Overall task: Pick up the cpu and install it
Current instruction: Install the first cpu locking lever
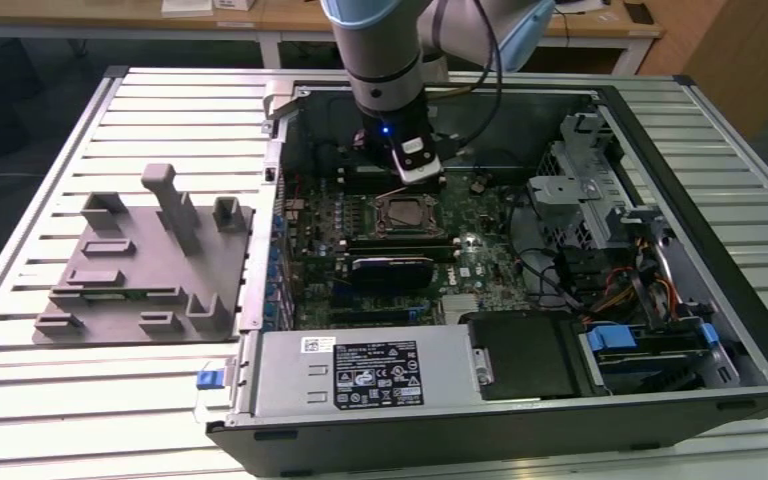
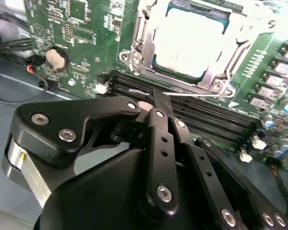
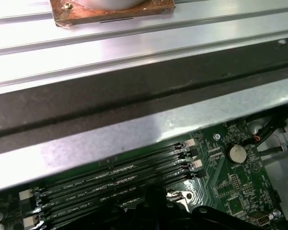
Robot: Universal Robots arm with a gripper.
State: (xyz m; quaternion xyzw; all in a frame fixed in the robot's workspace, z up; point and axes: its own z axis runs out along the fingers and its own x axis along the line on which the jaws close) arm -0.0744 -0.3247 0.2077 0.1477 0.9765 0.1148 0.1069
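Observation:
The cpu (image 2: 189, 40), a silvery-white square plate, lies flat inside the metal-framed socket (image 2: 134, 36) on the green motherboard. In the exterior view the socket (image 1: 404, 213) sits mid-board in the open computer case. My gripper (image 1: 418, 178) hangs just above the socket's far edge. In the second wrist view its black fingers (image 2: 158, 120) meet at the tips, shut with nothing between them, a little off the cpu over the memory slots (image 2: 206, 120). A thin socket lever (image 2: 187, 95) runs just past the gripper (image 2: 156, 98).
A grey tray (image 1: 144, 260) with upright holders rests on the slatted table at the exterior view's left. The case holds a black heatsink block (image 1: 391, 268), a power supply (image 1: 357, 370) and drive bays (image 1: 651, 330). A coin battery (image 3: 236, 153) sits beside the memory slots (image 3: 110, 184).

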